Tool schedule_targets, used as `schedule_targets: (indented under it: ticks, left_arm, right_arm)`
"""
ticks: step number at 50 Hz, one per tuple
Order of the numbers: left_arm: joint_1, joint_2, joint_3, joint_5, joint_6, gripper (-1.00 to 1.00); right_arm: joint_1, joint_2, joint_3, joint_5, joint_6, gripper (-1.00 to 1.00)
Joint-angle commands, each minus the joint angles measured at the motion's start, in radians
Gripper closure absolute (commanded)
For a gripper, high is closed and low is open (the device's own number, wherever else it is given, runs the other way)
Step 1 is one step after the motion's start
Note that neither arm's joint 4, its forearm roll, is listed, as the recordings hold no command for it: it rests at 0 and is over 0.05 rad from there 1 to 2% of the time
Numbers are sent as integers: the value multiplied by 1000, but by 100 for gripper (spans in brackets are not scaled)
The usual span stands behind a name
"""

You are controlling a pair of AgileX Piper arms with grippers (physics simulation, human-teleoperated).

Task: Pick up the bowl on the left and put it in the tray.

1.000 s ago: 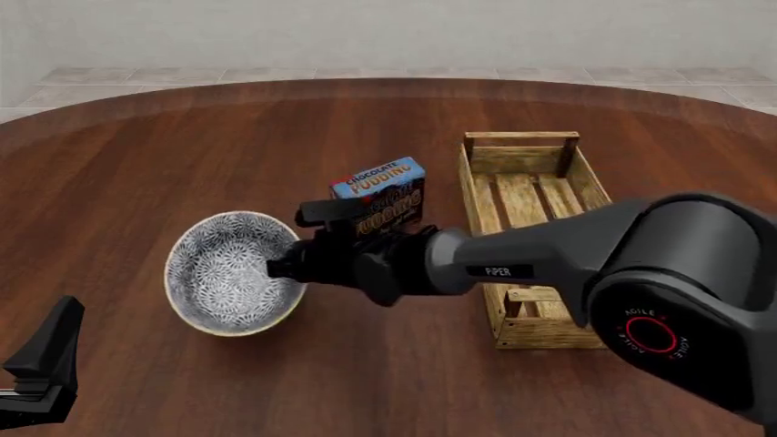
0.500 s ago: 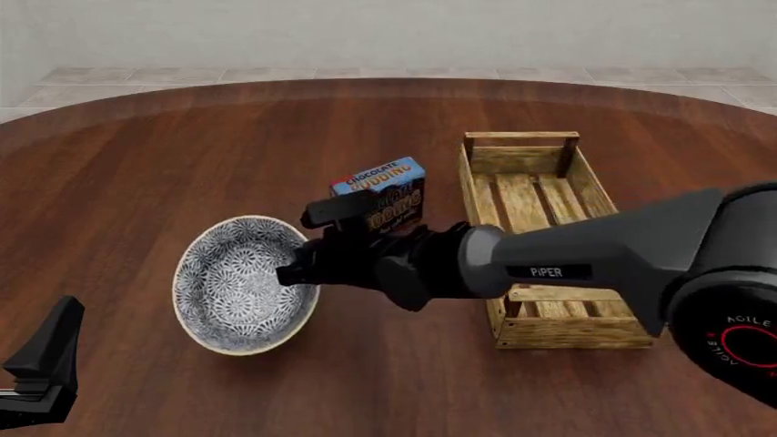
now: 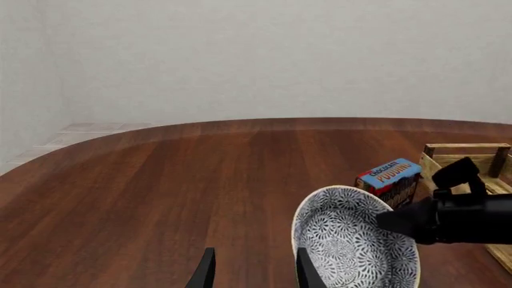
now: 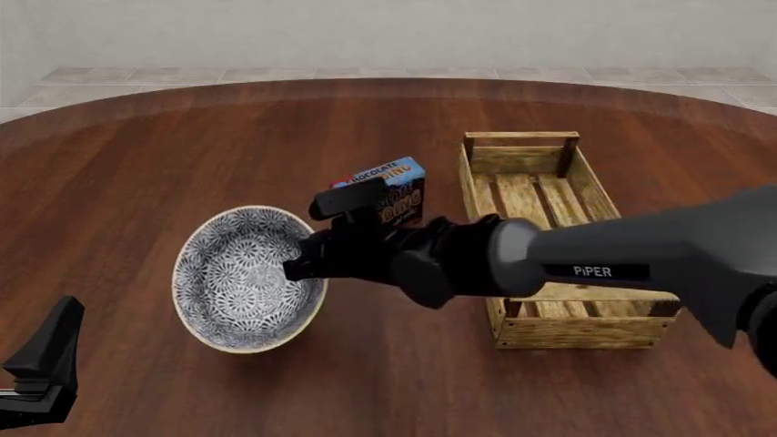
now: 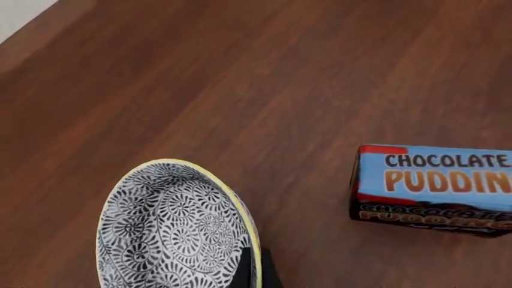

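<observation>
A round dark wooden table stands before a pale wall and tiled floor. The right gripper reaches across from the table's right side and clamps the right-side rim of the blue-and-white bowl, one finger inside and one outside, as the right wrist view shows at the yellowish rim. The bowl is tilted, its opening turned toward the left edge. Just behind the gripper stands the chocolate pudding box. The wooden tray lies toward the right edge, partly under the arm. The left gripper hangs near the front-left edge, fingers parted, holding nothing
</observation>
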Motion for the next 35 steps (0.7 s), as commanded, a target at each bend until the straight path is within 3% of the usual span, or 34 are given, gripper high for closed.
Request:
schedule_targets:
  ticks: [1,35]
  left_arm:
    - [0,0,0,0,0,-100]
    - [0,0,0,0,0,-100]
  right_arm:
    - [8,-57,29,-2,-1,100]
    - [-15,-188,77,37,-19,100]
